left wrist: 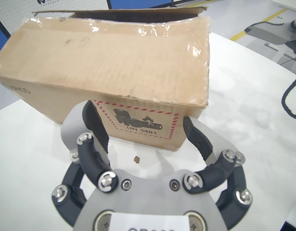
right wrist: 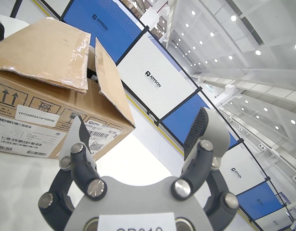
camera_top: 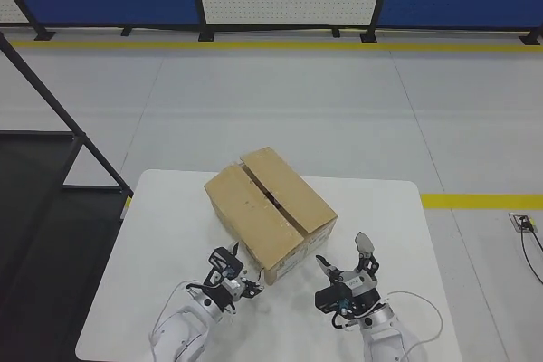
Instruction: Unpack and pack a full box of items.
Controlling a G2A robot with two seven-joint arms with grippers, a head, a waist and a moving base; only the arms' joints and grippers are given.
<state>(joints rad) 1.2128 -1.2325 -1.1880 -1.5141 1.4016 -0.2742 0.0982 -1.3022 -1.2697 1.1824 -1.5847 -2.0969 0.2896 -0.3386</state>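
Box [camera_top: 270, 204] is what counts here. It sits in the middle of the white worktop [camera_top: 163, 235], turned at a slant. Its long way runs from the far left corner down to the near right corner. The crack between the two top flaps runs the same long way. The flaps lie nearly flat, and the far one is lifted a little, so a dark gap [left wrist: 128, 15] shows under it.

The left claw [camera_top: 228, 258] is just beside the box, low at the near end of its long left side. It points straight at that wall, where a red-striped sticker [left wrist: 138, 121] is. Its two fingers are spread wide and hold nothing.

The right claw [camera_top: 344, 252] is near the short end that faces the robot, the one with the white paper labels [right wrist: 30, 131]. It is a bit further off than the left claw. It tips upward and looks past the box's corner. It too is wide open and empty.

I think the flaps must be opened first, so the things inside can come out. For that a claw has to go up and over the top edge to the crack. The left claw is closer, but it sits below the flap, so it would need to rise first.
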